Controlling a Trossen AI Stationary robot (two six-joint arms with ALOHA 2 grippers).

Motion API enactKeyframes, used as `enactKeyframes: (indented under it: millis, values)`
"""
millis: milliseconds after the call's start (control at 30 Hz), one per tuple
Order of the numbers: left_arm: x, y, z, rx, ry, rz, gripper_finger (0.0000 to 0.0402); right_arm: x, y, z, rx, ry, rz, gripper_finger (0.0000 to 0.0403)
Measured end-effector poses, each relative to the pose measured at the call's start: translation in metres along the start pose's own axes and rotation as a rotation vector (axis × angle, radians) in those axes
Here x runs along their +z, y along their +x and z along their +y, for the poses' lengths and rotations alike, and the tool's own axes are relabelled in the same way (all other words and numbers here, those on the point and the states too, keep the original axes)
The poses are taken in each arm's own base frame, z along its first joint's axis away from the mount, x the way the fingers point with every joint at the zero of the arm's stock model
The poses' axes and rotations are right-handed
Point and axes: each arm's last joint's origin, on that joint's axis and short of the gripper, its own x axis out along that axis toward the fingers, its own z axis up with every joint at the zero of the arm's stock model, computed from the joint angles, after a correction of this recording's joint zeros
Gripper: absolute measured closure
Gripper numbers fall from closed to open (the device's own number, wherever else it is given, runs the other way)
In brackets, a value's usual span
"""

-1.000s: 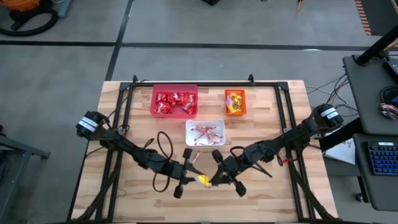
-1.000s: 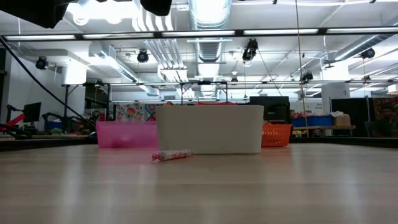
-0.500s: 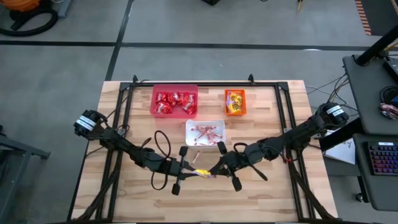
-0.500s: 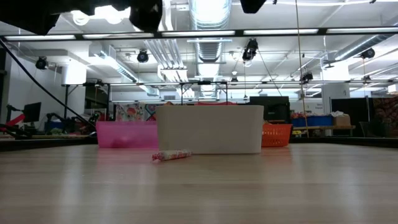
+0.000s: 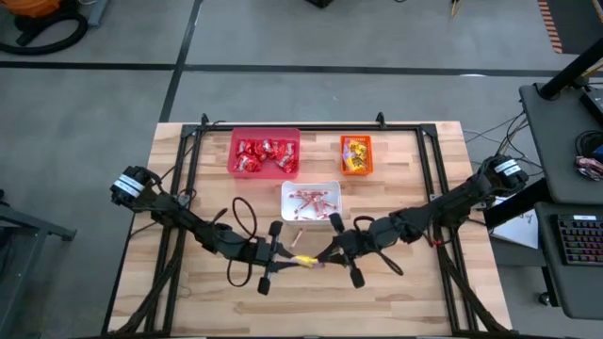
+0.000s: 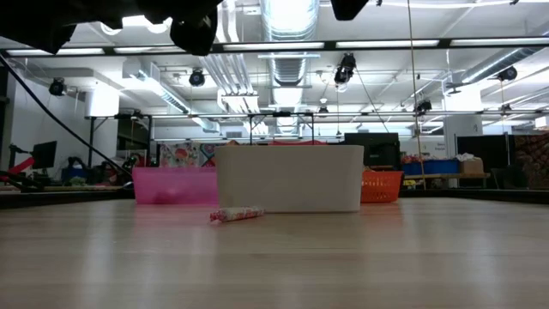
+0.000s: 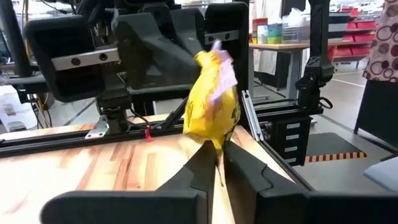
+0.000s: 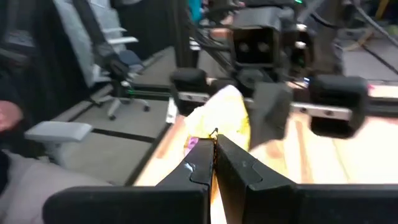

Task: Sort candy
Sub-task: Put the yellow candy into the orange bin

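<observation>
A wooden-slat surface point(image 5: 188, 292) stands on grey floor in a workshop with strip lights overhead, and just in front of its middle a yellow candy packet point(image 5: 305, 262) hangs in the air between two tools. The left tool point(image 5: 288, 261) is clamped on one end of that packet and the right tool point(image 5: 323, 261) is clamped on the other, so both grip it at once; the left wrist view shows the packet point(image 7: 212, 107) pinched at its lower edge between that arm's closed fingers. A second ago the packet lay nearer the front edge with the left fingers partly apart; both tools have since drawn together and moved slightly back toward the bins. Each dark arm reaches in low from its own side, stretched nearly flat across the slats. Behind them a white bin point(image 5: 311, 201) holds red-and-white sticks, a red bin point(image 5: 265, 153) holds shiny red packets, and an orange bin point(image 5: 356, 155) holds yellow-orange packets. One stick point(image 6: 236, 214) lies loose on the wood before the white bin.
</observation>
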Motion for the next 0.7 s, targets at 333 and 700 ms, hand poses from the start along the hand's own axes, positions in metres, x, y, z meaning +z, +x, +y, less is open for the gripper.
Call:
enactKeyframes:
  millis: [333, 700]
  values:
    - [-0.004, -0.008, 0.006, 0.013, 0.005, 0.017, 0.0283, 0.007, -0.003, 0.003, 0.084, 0.009, -0.044, 0.0394]
    - [0.005, -0.009, 0.007, -0.057, -0.006, -0.035, 0.0203, 0.005, -0.003, 0.002, 0.055, 0.018, -0.016, 0.0394]
